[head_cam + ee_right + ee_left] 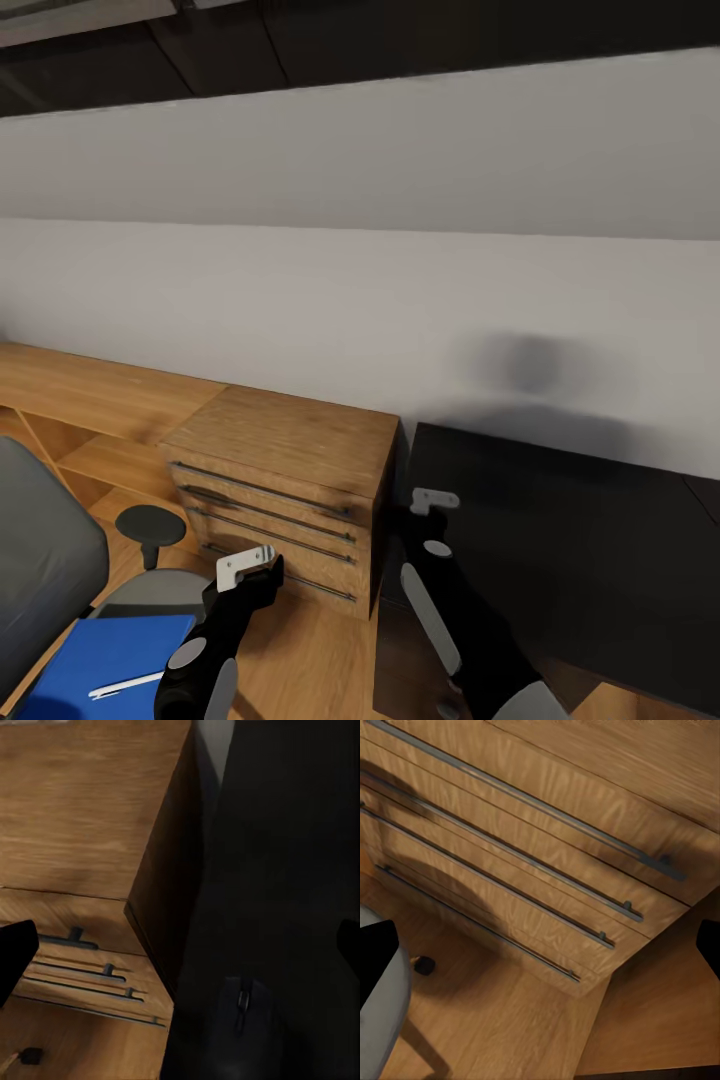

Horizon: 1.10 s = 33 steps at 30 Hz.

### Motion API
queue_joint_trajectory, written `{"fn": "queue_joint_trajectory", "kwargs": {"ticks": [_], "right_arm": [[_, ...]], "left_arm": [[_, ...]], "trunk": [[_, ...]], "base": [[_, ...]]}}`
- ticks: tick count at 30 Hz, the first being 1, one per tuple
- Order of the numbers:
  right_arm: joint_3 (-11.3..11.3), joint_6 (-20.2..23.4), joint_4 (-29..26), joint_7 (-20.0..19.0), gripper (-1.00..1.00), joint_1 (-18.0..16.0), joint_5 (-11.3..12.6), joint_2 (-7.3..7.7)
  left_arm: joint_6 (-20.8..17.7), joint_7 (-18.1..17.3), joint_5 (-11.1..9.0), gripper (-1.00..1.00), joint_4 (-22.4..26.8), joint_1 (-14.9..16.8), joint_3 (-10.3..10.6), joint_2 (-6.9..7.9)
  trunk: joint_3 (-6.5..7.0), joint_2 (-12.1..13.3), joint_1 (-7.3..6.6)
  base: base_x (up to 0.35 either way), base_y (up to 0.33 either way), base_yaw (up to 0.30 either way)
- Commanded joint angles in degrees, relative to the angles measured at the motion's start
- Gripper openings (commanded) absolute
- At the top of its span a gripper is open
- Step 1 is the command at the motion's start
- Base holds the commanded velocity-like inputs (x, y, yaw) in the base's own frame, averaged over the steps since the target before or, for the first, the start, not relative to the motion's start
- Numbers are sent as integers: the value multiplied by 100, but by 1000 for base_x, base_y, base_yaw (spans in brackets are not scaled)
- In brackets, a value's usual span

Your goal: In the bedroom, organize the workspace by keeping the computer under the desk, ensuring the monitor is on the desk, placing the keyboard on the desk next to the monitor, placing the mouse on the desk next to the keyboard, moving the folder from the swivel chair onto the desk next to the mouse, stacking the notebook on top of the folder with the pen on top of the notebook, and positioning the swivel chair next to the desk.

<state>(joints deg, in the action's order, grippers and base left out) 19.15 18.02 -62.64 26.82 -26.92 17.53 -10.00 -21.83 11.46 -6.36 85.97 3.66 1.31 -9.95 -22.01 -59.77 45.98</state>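
Observation:
The swivel chair (pixel 45 565) stands at the lower left, grey back to the left. On its seat lies the blue folder (pixel 100 655) with a white pen (pixel 125 685) on top. The black desk (pixel 590 560) fills the lower right. A dark mouse (pixel 244 1020) lies on the desk's black top, just ahead of my right gripper (pixel 180 945), which is open and holds nothing. In the head view my right gripper (pixel 435 500) hovers over the desk's left edge. My left gripper (pixel 250 565) is open and empty, in front of the wooden drawers beside the chair.
A light wooden chest of drawers (pixel 290 480) with long metal handles (pixel 532 802) stands tight against the desk's left side. Low wooden cabinets (pixel 90 400) run along the grey wall to the left. A chair caster (pixel 424 964) rests on the wooden floor (pixel 300 650).

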Motion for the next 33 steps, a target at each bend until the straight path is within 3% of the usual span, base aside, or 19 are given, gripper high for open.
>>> {"fn": "queue_joint_trajectory", "kwargs": {"ticks": [1, 6, 14, 23, 33], "right_arm": [[9, 39, -233, 83, 100, 117, 36, 0], [91, 210, -713, 151, 100, 386, 51, 0], [401, 226, -764, 156, 100, 407, 66, 0], [415, 192, -746, 155, 100, 407, 63, 0], [414, 177, -690, 141, 100, 407, 58, 0]], "left_arm": [[-23, 50, -63, 100, 8, 3, 7, 1], [-23, 46, -67, 100, 8, 3, 1, 21], [-31, 41, -76, 100, 8, 3, 0, 28], [-32, 41, -76, 100, 8, 3, 0, 28], [-29, 41, -69, 100, -225, 3, 4, 34]], "trunk": [[-7, -5, 1], [-7, -5, 1], [-7, -5, 1], [-7, -5, 1], [-7, -5, 1]], "base": [[0, 0, 0], [0, 0, 0], [-135, 0, 0], [-334, 0, -11], [-337, -8, -229]]}}
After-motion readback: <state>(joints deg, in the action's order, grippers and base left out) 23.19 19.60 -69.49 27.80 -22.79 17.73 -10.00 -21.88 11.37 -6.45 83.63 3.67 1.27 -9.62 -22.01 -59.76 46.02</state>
